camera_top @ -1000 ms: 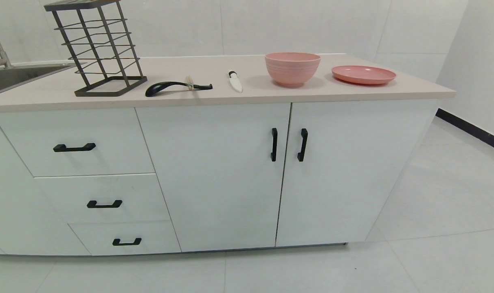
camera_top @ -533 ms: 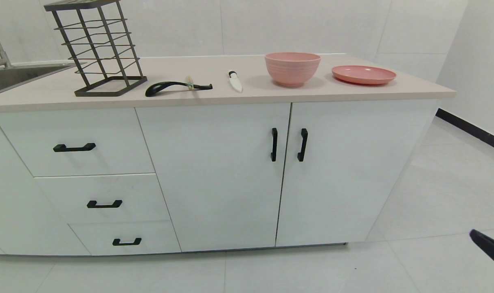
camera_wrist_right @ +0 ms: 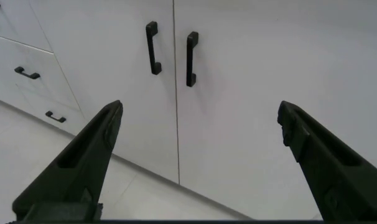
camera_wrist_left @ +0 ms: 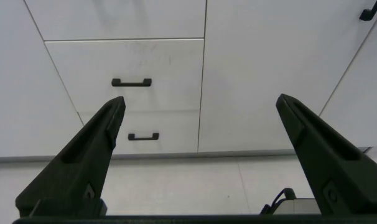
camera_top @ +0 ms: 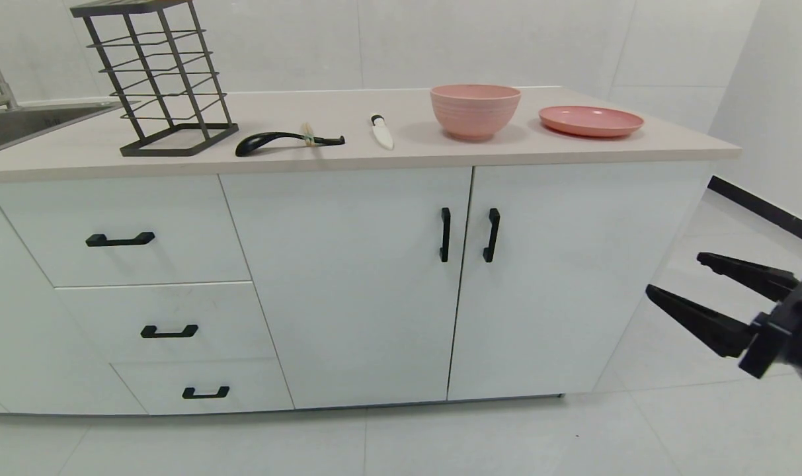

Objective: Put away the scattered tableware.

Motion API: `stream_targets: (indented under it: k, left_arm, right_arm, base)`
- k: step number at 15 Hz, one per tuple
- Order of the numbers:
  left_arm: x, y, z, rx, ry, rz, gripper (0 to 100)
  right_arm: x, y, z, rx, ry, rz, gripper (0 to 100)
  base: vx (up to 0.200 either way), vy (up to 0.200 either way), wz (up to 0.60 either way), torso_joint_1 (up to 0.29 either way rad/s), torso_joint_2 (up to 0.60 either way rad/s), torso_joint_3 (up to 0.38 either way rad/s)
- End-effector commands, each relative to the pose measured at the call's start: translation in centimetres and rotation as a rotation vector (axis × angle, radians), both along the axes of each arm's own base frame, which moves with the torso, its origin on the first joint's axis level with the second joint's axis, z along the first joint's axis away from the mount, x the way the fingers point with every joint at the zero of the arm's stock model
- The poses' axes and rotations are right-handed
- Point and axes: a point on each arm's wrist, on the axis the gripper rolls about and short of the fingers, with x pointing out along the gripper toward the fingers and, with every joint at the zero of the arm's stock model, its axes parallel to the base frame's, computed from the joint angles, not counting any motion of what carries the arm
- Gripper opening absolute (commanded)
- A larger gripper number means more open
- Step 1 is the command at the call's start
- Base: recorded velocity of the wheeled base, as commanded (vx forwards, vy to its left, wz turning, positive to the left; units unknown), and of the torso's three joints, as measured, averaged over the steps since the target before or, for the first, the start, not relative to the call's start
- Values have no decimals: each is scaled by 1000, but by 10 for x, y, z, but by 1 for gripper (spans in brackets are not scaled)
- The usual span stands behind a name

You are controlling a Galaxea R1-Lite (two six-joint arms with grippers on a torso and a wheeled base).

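On the counter [camera_top: 77, 158] lie a black ladle [camera_top: 268, 141], a small light-coloured object [camera_top: 309, 135] crossing its handle, and a white knife with a black handle [camera_top: 381, 131]. A pink bowl [camera_top: 475, 110] and a pink plate [camera_top: 590, 121] sit further right. My right gripper [camera_top: 673, 274] hangs open, low at the right, just right of the cabinet's right door [camera_top: 559, 277] in the head view and well below the counter top. In the right wrist view its fingers [camera_wrist_right: 83, 155] frame the two door handles [camera_wrist_right: 153, 48]. My left gripper [camera_wrist_left: 198, 106] is open, facing the lower drawers [camera_wrist_left: 131, 82].
A black wire rack [camera_top: 159, 79] stands at the counter's left, beside a steel sink [camera_top: 17, 125] with a tap. Below are three drawers with black handles [camera_top: 120, 239] and two cabinet doors with vertical handles [camera_top: 445, 235]. Tiled floor lies open to the right.
My right gripper has come into the head view from the lower right edge, moving left toward the cabinet. The tableware has not moved.
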Motion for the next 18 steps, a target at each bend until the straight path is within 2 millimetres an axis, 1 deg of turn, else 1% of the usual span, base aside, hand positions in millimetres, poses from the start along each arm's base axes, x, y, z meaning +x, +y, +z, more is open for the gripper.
stream_targets:
  k: [1, 3, 4, 6, 8, 9, 10, 11, 13, 14, 15, 16, 18]
  left_arm:
    - [0, 0, 0, 1, 0, 0, 100]
    - [0, 0, 0, -5, 0, -2, 100]
    - [0, 0, 0, -8, 0, 0, 100]
    - [0, 0, 0, -7, 0, -8, 100]
    - [0, 0, 0, -4, 0, -8, 100]
    - [0, 0, 0, 2, 0, -10, 100]
    - [0, -1, 0, 30, -2, -25, 100]
    - [0, -2, 1, 116, -13, -76, 100]
    - [0, -2, 3, 95, -29, -73, 100]
    - [-3, -2, 17, 88, -112, -68, 100]
    - [-22, -2, 79, 87, -355, -56, 100]
    - [-22, -2, 95, 94, -362, -79, 100]
    - [-14, -3, 100, 94, -309, -174, 100]
  right_arm:
    - [54, 9, -21, -37, 32, 71, 100]
    - [74, 14, -28, -54, 25, 140, 100]
    - [78, 16, -32, -65, 25, 153, 100]
    - [89, 30, -55, -89, 49, 203, 100]
    - [97, 40, -70, -87, 32, 234, 100]
    - [102, 43, -74, -86, 25, 242, 100]
    - [103, 44, -77, -87, 23, 248, 100]
    - [102, 44, -76, -84, 9, 264, 100]
    - [99, 42, -72, -82, -6, 264, 100]
    - [95, 41, -69, -81, -15, 262, 100]
    - [87, 41, -66, -81, -18, 268, 100]
    - [85, 44, -62, -79, -34, 279, 100]
    - [82, 50, -60, -77, -42, 303, 100]
  base:
    - [0, 0, 0, 0, 0, 0]
    - [0, 0, 0, 0, 0, 0]
    - [0, 0, 0, 0, 0, 0]
    - [0, 0, 0, 0, 0, 0]
    - [0, 0, 0, 0, 0, 0]
    - [0, 0, 0, 0, 0, 0]
    - [0, 0, 0, 0, 0, 0]
    - [0, 0, 0, 0, 0, 0]
    - [0, 0, 0, 0, 0, 0]
    - [0, 0, 0, 0, 0, 0]
    - [0, 0, 0, 0, 0, 0]
    - [0, 0, 0, 0, 0, 0]
    - [0, 0, 0, 0, 0, 0]
